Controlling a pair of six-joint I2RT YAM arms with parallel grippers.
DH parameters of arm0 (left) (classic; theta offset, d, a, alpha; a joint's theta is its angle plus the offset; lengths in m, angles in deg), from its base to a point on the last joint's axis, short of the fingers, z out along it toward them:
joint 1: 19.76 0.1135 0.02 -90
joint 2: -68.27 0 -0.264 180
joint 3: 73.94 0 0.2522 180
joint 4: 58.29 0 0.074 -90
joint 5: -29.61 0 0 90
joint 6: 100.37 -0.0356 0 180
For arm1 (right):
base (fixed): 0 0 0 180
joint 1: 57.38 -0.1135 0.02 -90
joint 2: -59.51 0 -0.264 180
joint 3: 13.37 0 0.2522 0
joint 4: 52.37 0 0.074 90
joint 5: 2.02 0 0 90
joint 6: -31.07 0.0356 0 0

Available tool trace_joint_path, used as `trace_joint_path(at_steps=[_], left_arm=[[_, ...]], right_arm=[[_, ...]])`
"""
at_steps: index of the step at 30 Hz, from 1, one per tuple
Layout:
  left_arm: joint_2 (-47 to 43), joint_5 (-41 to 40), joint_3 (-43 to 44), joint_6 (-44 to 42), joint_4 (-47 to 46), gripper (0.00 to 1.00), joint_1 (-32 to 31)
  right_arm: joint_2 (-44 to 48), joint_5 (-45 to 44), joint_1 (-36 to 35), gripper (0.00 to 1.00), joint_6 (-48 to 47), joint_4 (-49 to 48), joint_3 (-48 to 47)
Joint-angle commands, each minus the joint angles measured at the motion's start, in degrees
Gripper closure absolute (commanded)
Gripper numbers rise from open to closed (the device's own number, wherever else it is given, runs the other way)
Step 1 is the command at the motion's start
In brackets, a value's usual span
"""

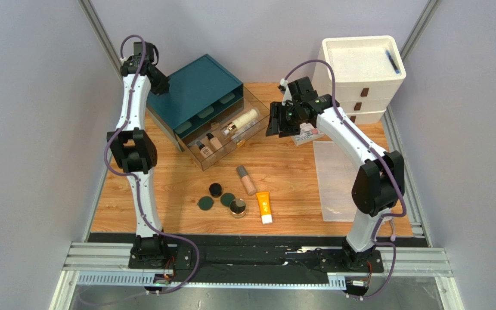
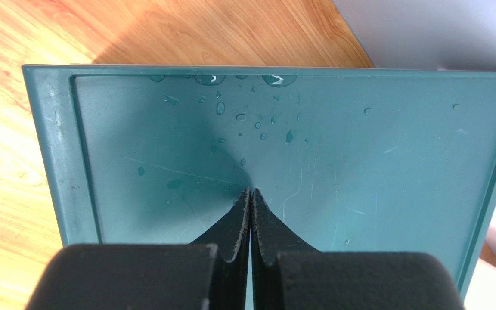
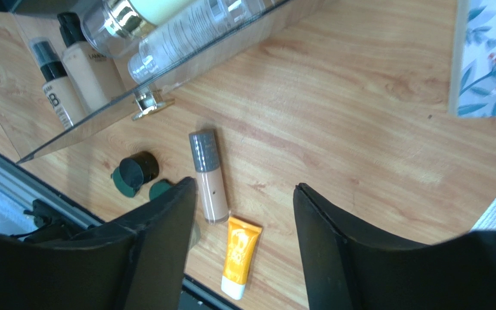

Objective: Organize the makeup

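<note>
Wooden surface (image 1: 296, 187) carries a beige tube (image 3: 208, 181) beside an orange tube (image 3: 239, 255); the right tool (image 3: 244, 187) hangs released above them. Over the teal organizer (image 2: 360, 161) hovers the left tool (image 2: 250, 194), clenched and empty.

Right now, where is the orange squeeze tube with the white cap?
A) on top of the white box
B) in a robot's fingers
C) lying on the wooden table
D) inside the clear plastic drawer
C: the orange squeeze tube lies flat on the wooden table, beside the beige grey-capped tube.

Robot lab test cell — grey partition walls (image 1: 30, 129), aluminium frame rails (image 1: 95, 258), wooden tabletop (image 1: 296, 187).
</note>
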Motion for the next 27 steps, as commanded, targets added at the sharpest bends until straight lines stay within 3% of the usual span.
trace_joint_path(at_steps=[1, 3, 11, 22, 27], left_arm=[[4.3, 3.5, -3.3, -1.5, 9.4, 1.00, 0.0], [4.3, 3.5, -3.3, -1.6, 9.4, 1.00, 0.0], [2.7, 6.0, -5.2, -1.2, 8.4, 1.00, 0.0], [1.3, 7.8, -9.3, -1.8, 8.3, 1.00, -0.4], [1.2, 8.2, -9.4, -1.8, 8.3, 1.00, -0.5]], right_arm=[[-1.9, 5.9, 0.3, 0.78, 1.0, -1.2, 0.9], [-3.8, 7.7, 0.3, 1.00, 2.3, -2.5, 1.4], [-9.6, 10.3, -0.5, 1.00, 3.5, -10.9, -0.4], [-22.1, 11.4, -1.7, 1.00, 8.2, -11.9, -19.8], [-22.9, 11.1, -1.9, 1.00, 8.9, -11.3, -21.7]])
